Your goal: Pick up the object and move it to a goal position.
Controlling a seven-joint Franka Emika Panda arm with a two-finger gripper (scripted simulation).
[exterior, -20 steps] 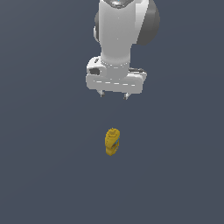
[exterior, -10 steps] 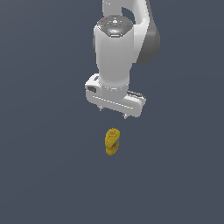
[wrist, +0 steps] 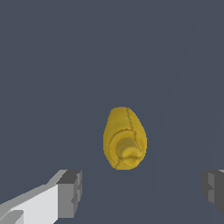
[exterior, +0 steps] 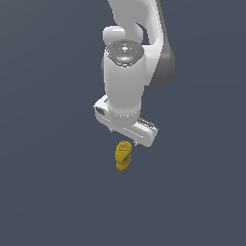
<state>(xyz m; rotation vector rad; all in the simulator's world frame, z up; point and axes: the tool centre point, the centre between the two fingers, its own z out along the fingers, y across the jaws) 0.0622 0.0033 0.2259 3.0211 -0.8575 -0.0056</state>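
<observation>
We see a plain dark grey-blue worktop (exterior: 53, 192) filling both views. Over it hangs the white arm (exterior: 126, 77), its wrist pointing down, with a grey joint on the exterior view's right. At its foot sits the gripper (exterior: 126, 140), released: in the wrist view its two grey fingers (wrist: 70, 193) stand wide apart with nothing between them. Just under the gripper, and apart from it as far as we can tell, the bottle (exterior: 123, 156) rests on the worktop. It is small and yellow, rounded in body, narrower than the gap between the fingers. In the wrist view we look at its nozzle end (wrist: 129, 152), a ringed cap of the same yellow. We cannot make out any label.
</observation>
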